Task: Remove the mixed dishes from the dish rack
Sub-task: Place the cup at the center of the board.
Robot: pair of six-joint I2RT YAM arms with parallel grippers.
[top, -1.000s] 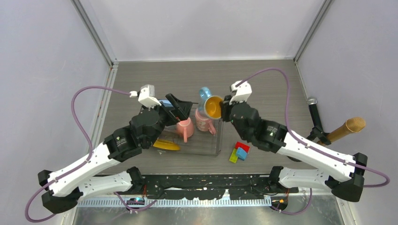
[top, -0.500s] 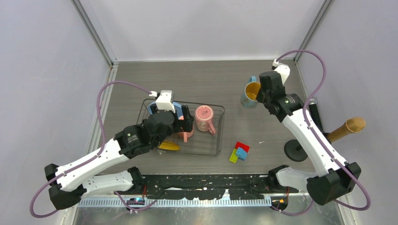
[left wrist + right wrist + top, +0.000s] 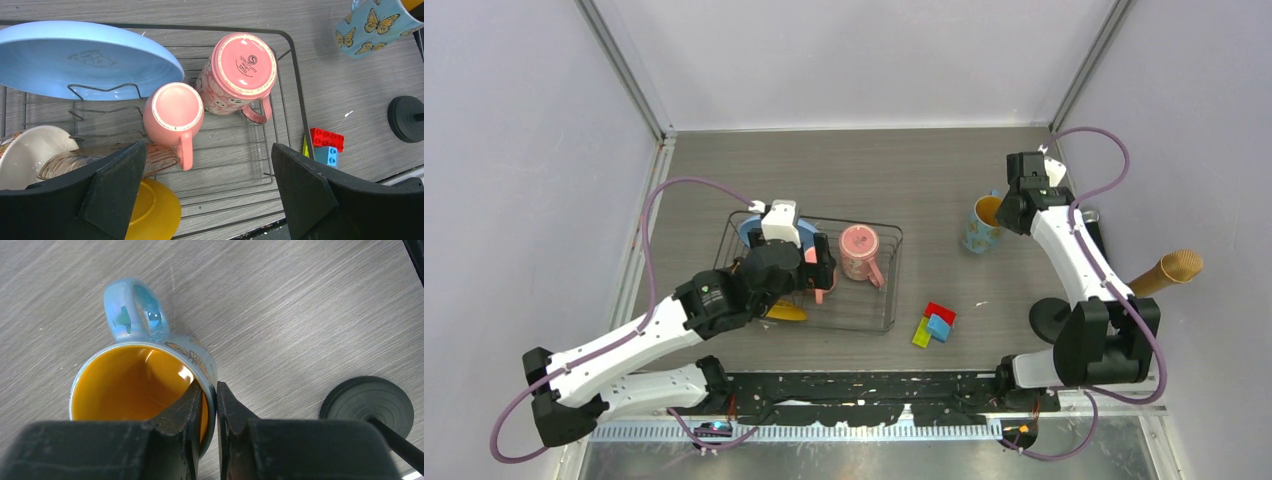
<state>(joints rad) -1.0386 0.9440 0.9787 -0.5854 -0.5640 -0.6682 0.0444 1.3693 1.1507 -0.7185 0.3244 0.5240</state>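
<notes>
"So, any writing you can read?"

"Only on the upturned base of the speckled pink mug [image 3: 243, 65] in the dish rack [image 3: 298, 100]: 'spectrum', I think; the smaller print under it is too fine. The light blue plate [image 3: 85, 57] has a faint stamp I can't make out."

"And the claws?"

"The left gripper [image 3: 209, 150] hangs spread wide over the plain salmon mug [image 3: 174, 107]. The right gripper [image 3: 207, 390] pinches the rim of the blue mug with orange inside [image 3: 130, 385], upright right of the rack; its foot is hidden."

Right claw [image 3: 208, 392] tight on the rim of the blue mug with orange inside [image 3: 125, 380]
</notes>
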